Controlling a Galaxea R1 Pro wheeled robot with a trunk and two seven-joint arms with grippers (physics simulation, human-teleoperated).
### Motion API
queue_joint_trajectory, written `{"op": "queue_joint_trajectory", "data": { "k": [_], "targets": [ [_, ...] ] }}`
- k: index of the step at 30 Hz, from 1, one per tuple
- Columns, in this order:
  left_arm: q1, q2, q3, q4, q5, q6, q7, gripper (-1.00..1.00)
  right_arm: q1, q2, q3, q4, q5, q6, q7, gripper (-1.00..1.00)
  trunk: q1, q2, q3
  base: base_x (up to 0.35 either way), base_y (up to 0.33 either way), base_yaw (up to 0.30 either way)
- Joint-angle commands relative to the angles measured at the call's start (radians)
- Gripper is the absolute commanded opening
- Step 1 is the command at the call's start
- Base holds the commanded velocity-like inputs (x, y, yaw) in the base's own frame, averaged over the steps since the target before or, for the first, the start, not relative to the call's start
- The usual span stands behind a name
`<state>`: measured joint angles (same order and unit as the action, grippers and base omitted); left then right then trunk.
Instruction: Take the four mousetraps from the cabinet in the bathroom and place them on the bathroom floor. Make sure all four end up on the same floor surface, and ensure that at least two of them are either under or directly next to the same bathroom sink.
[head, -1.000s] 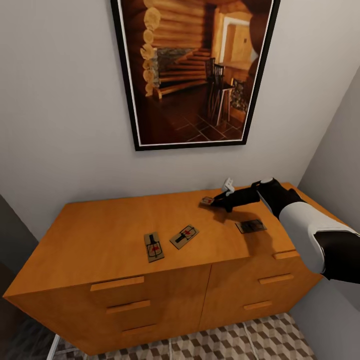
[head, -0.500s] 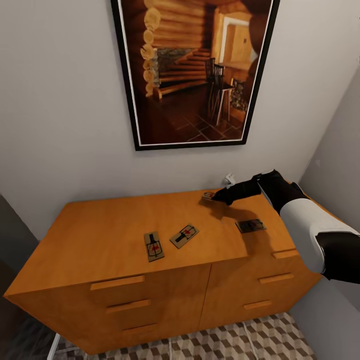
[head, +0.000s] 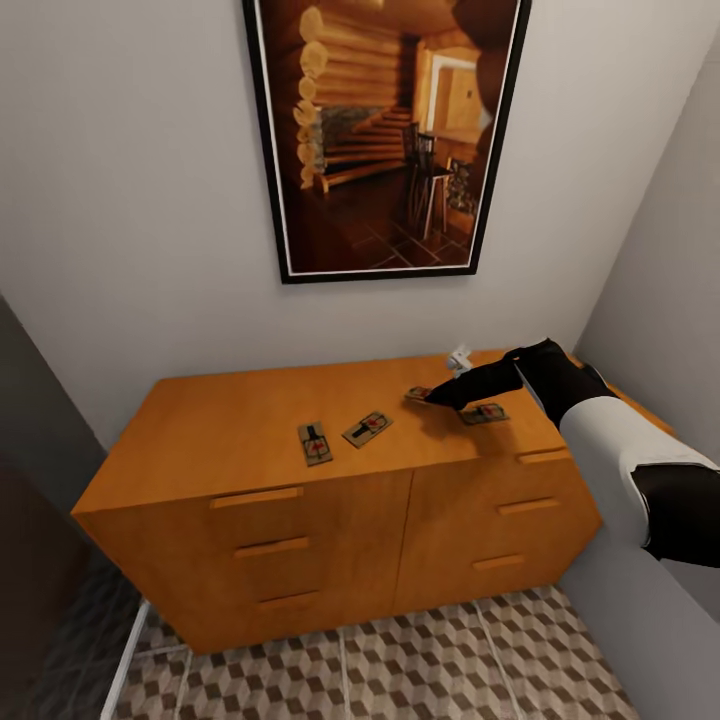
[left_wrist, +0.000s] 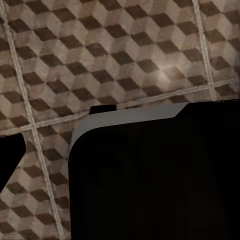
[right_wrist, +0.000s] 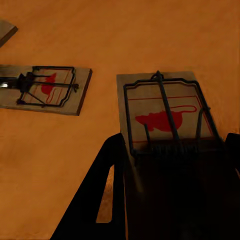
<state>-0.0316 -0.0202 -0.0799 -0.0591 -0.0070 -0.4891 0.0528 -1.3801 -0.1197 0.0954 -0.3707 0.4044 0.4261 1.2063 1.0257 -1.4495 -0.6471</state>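
Four mousetraps are on top of the orange-brown cabinet (head: 250, 425). Two of them, one mousetrap (head: 315, 443) and another (head: 367, 428), lie side by side near its middle. A third (head: 484, 412) lies under my right forearm. My right gripper (head: 427, 397) is shut on the fourth mousetrap (right_wrist: 167, 117), its fingers (right_wrist: 107, 190) along the trap's sides, just over the cabinet top near the back. A neighbouring trap (right_wrist: 45, 89) lies flat beside it. The left wrist view looks down on the cube-pattern floor (left_wrist: 100, 55), with one dark finger (left_wrist: 9, 155) far out at the edge.
A framed picture of a log interior (head: 385, 140) hangs above the cabinet. A small white part of my right wrist shows behind my gripper. Grey walls close in on both sides. Patterned floor tiles (head: 400, 660) lie before the drawers. My dark base (left_wrist: 160, 180) shows below the left arm.
The whole head view has pulled back and shows more floor: the camera moved. My right gripper has risen slightly with the mousetrap. The other three traps lie as before.
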Motion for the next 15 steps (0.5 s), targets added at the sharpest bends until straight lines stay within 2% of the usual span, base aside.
{"op": "queue_joint_trajectory", "data": {
  "k": [1, 15],
  "targets": [
    [-0.001, 0.0, -0.008, 0.001, -0.001, -0.003, 0.006, 1.0, 0.0, 0.0, 0.003, -0.002, -0.001, 0.014, 0.004, -1.0, -0.001, 0.0, -0.001, -0.336, 0.0, 0.0],
    [-0.001, 0.0, -0.008, 0.001, -0.001, -0.003, 0.006, 1.0, 0.0, -0.001, 0.004, -0.002, -0.001, 0.02, 0.004, -1.0, -0.001, 0.0, -0.001, -0.337, 0.0, 0.0]
  ]
}}
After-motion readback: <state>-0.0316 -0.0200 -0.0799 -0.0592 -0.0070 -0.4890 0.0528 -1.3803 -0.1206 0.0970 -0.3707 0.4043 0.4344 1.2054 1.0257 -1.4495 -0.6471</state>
